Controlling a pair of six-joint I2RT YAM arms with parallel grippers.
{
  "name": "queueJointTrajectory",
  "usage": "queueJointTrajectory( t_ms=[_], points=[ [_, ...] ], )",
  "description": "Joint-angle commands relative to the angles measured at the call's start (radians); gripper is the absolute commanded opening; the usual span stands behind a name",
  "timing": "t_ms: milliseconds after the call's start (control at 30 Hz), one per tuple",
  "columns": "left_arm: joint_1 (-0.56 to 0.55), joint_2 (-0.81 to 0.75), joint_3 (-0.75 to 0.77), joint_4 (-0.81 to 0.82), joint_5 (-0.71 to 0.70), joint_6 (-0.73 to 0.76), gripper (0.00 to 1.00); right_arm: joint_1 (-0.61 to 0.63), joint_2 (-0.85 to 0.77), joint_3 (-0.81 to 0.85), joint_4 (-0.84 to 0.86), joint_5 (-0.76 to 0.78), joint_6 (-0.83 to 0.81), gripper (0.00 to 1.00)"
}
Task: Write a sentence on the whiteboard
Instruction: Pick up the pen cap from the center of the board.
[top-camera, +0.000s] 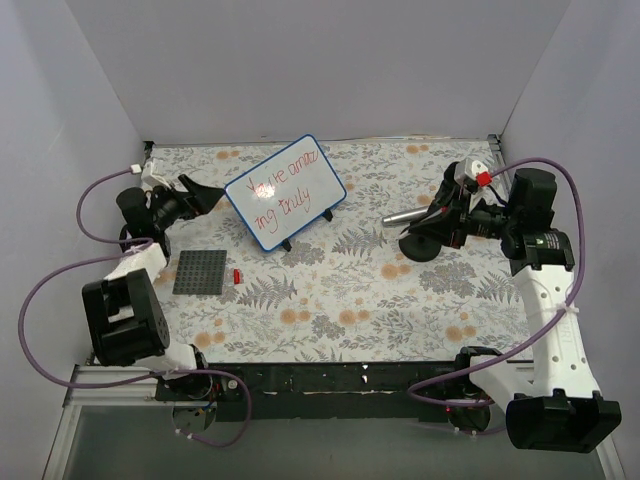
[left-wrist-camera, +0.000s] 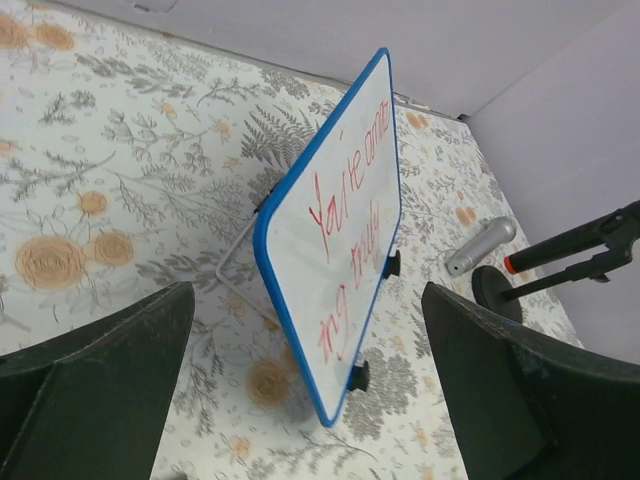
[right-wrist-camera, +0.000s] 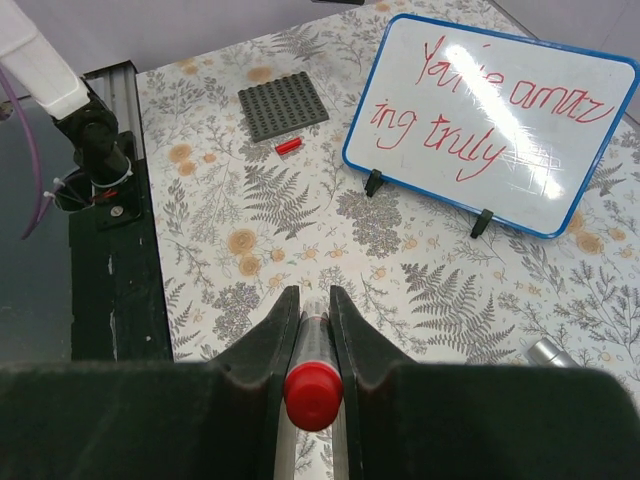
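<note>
The whiteboard (top-camera: 262, 228), white with a blue rim and small black feet, stands tilted at the back centre. The sentence (top-camera: 283, 188) is on it in red, two slanted lines reading "You're amaz / ing truly". Board (right-wrist-camera: 560, 200) and sentence (right-wrist-camera: 480, 120) face the right wrist view. The left wrist view shows the board (left-wrist-camera: 330, 170) at a steep slant. My left gripper (top-camera: 208, 197) is open and empty just left of the board, its jaws wide apart (left-wrist-camera: 307, 295). My right gripper (top-camera: 425, 232) is shut on a red-capped marker (right-wrist-camera: 313, 395), to the right of the board.
A dark grey studded plate (top-camera: 203, 271) lies front left with a small red piece (top-camera: 238, 275) beside it. A silver cylinder (top-camera: 405, 217) lies right of the board. A black round base (top-camera: 418, 247) sits under my right gripper. White walls enclose the floral table (top-camera: 330, 310).
</note>
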Motion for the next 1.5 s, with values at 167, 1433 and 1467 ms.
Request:
queueJointTrajectory(
  t_ms=[167,1433,1467],
  points=[
    [-0.005,-0.374,0.036,-0.811,-0.155,-0.016,0.98,-0.003,-0.091,-0.014,0.04,0.004,-0.001,0.01],
    [-0.458,-0.036,0.216,-1.367,-0.834,-0.005,0.56,-0.003,-0.088,-0.095,0.11,-0.098,0.009,0.01],
    [-0.458,-0.022,0.226,-1.372,-0.834,0.0,0.53,-0.002,-0.088,-0.095,0.11,-0.1,0.01,0.01]
  ],
)
